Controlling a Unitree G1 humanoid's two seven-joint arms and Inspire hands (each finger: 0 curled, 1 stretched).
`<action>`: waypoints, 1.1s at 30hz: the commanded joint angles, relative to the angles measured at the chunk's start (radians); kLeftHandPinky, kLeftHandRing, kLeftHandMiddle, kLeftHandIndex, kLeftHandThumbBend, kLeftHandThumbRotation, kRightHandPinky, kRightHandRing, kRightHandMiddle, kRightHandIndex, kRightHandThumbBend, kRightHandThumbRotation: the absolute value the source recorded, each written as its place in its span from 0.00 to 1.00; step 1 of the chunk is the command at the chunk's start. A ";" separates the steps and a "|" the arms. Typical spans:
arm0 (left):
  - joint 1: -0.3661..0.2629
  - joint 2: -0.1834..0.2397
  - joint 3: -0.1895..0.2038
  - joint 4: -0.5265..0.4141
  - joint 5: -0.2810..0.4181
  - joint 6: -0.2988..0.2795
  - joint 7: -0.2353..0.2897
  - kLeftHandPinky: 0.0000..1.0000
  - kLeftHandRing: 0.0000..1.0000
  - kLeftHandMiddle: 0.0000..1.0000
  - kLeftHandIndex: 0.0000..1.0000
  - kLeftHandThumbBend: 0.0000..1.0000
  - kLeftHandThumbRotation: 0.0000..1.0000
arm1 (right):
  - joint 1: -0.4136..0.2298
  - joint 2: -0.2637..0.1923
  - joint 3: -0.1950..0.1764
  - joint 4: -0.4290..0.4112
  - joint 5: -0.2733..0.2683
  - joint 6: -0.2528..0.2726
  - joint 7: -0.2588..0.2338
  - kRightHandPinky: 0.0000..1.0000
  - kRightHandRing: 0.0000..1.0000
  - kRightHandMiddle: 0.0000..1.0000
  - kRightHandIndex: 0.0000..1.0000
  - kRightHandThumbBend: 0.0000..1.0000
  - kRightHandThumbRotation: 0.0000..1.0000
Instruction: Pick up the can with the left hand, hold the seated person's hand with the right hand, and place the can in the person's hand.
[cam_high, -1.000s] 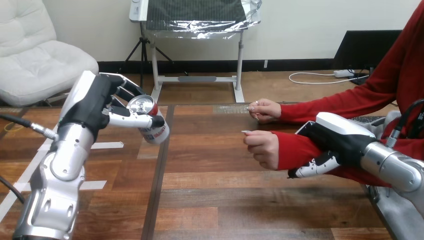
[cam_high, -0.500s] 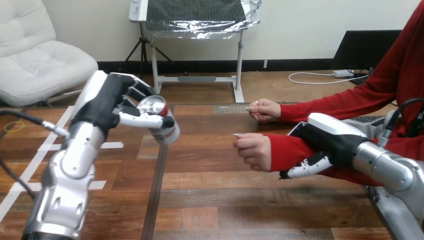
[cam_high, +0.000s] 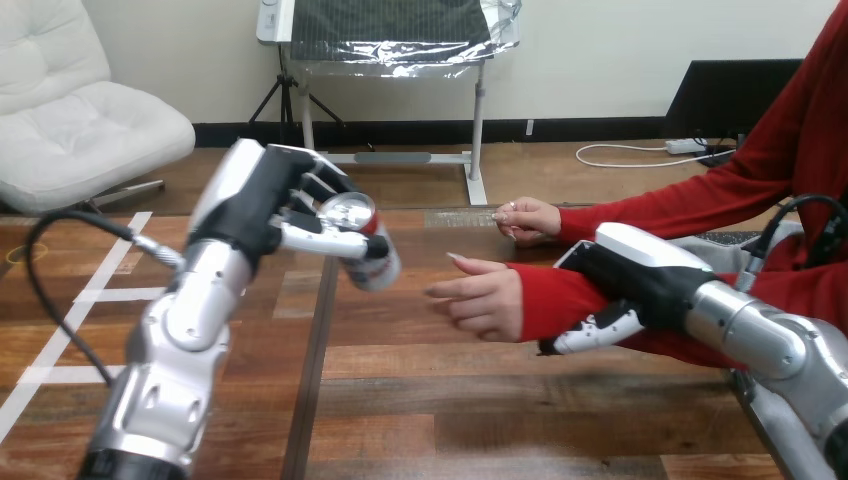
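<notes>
Can (cam_high: 378, 262) now nearer the person's hand (cam_high: 482, 298), clamped in my left hand's (cam_high: 262, 195) fingers (cam_high: 318, 238); my right hand's (cam_high: 640, 275) fingers (cam_high: 592, 336) clasp the forearm (cam_high: 548, 300), steadying it.

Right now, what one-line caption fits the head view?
Left hand holds the can aloft, short of the person's nearer hand; right hand grips that red-sleeved forearm.

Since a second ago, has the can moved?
Yes. The can, held in the left hand, has moved rightward, from left of the table's dark seam to right of it, closer to the person's nearer hand.
</notes>
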 joint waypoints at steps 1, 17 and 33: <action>-0.108 -0.020 -0.007 0.025 -0.003 -0.041 0.015 0.35 0.40 0.44 0.45 0.71 0.00 | -0.074 0.050 -0.024 -0.081 0.038 -0.026 -0.014 0.25 0.27 0.32 0.33 0.62 0.34; -0.162 -0.070 -0.017 0.150 -0.019 -0.121 0.022 0.37 0.41 0.44 0.44 0.72 0.00 | -0.077 0.086 -0.022 -0.084 0.038 -0.042 -0.025 0.24 0.26 0.30 0.30 0.61 0.36; -0.206 -0.104 -0.027 0.243 -0.013 -0.177 0.023 0.35 0.40 0.44 0.44 0.73 0.00 | -0.083 0.116 -0.024 -0.074 0.048 -0.060 -0.027 0.24 0.27 0.31 0.32 0.62 0.36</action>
